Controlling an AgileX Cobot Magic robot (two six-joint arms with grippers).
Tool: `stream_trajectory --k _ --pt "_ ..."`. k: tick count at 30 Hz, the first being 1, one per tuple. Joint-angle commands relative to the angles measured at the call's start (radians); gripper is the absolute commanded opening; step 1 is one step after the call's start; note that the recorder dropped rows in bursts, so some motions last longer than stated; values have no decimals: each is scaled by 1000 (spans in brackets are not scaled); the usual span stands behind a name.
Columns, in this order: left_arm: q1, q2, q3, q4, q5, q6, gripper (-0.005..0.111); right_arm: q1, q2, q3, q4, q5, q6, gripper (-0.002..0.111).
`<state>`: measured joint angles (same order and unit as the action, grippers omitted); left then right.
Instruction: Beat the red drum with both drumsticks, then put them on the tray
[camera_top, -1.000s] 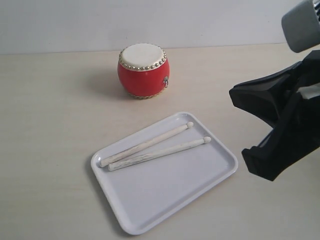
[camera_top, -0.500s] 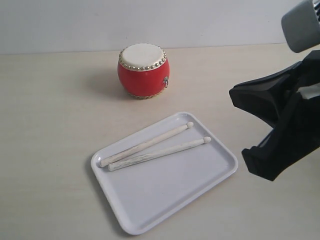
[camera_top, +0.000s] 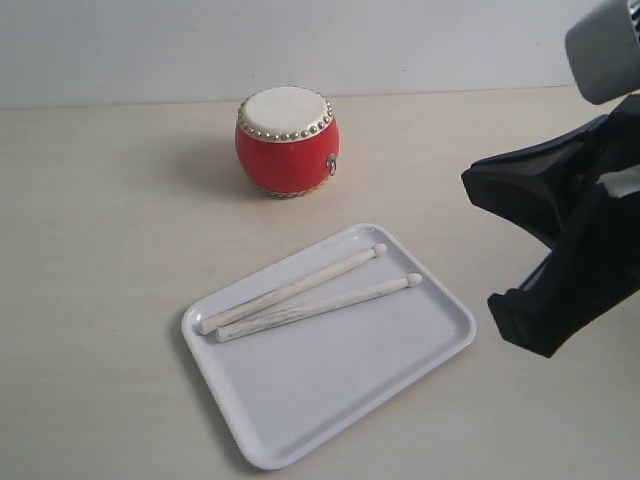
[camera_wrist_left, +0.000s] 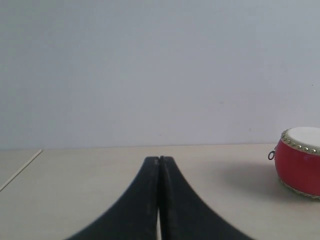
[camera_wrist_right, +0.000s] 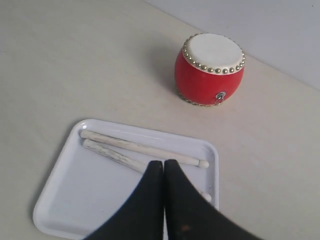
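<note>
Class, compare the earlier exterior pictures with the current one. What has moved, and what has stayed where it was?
Only the right arm moved: it drifted very slightly toward the right edge of the exterior view. Nothing was taken hold of or let go. The red drum, the tray and the drumsticks lying side by side on it stayed as they were.

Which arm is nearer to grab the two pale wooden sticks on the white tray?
Probably the right. The right gripper points toward the flat white tray holding the pale wooden drumsticks; the left gripper sees only the red drum.
</note>
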<state>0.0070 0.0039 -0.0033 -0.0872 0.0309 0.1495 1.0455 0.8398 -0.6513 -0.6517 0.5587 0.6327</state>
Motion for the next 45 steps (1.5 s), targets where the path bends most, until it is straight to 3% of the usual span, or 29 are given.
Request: stream_trajectory --k 1,7,13,19,27,34,42,45 --pt "5 -4 3 1 1 4 0 -28 -52 1 18 -26 -1 0" --pt "5 -4 3 1 1 4 0 -122 -144 1 32 -37 -1 0" --pt "5 -4 3 1 1 4 0 -292 -220 1 19 -39 -2 0" --pt "5 -4 3 1 1 4 0 -518 -299 1 78 -109 0 0" --pt "5 -4 3 1 1 4 0 -834 -447 17 290 -126 -39 0" --pt "5 -4 3 1 1 4 0 -870 -645 213 301 -179 -71 0" --pt "5 -4 3 1 1 4 0 -870 -763 468 269 -482 -55 0" --pt "5 -4 3 1 1 4 0 -870 -792 536 267 -500 -61 0"
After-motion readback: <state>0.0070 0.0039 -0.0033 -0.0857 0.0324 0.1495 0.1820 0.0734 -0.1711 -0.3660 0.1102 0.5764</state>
